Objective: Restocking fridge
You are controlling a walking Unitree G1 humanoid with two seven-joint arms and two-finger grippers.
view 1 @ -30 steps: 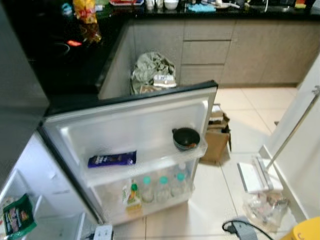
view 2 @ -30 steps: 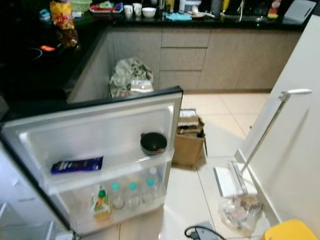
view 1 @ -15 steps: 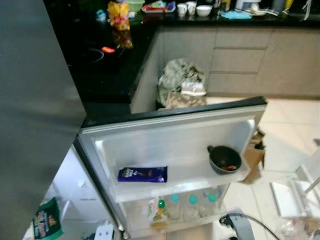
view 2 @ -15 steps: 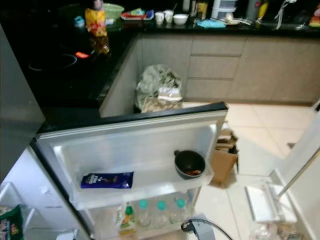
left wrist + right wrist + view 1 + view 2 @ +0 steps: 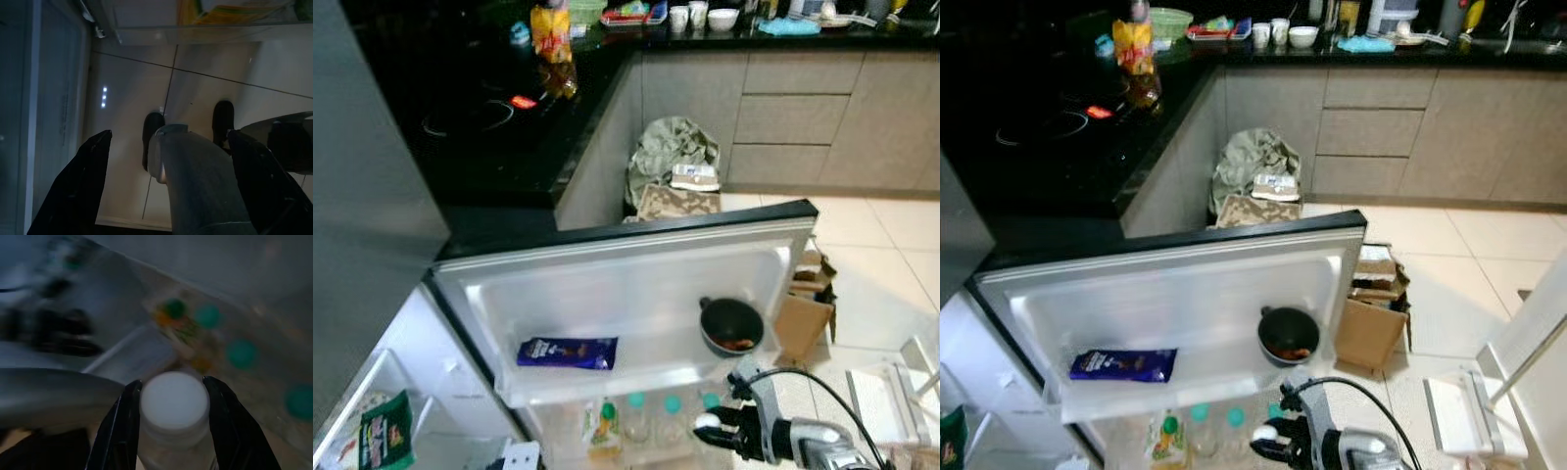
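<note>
The right gripper (image 5: pixel 717 427) has now come up in front of the open fridge door (image 5: pixel 636 284), its fingers closed around a white-capped bottle (image 5: pixel 173 406). It hangs beside the lower door shelf (image 5: pixel 646 421) with its green-capped bottles (image 5: pixel 636 401), so placing seems next. The left gripper (image 5: pixel 166 147) hangs idle, fingers spread wide.

I can read no text here. The blue packet (image 5: pixel 567 352) on the fridge door's (image 5: pixel 636 284) upper shelf carries pale print too blurred to make out, and the green packet (image 5: pixel 384 431) at the fridge's lower left corner shows markings too small to read.
</note>
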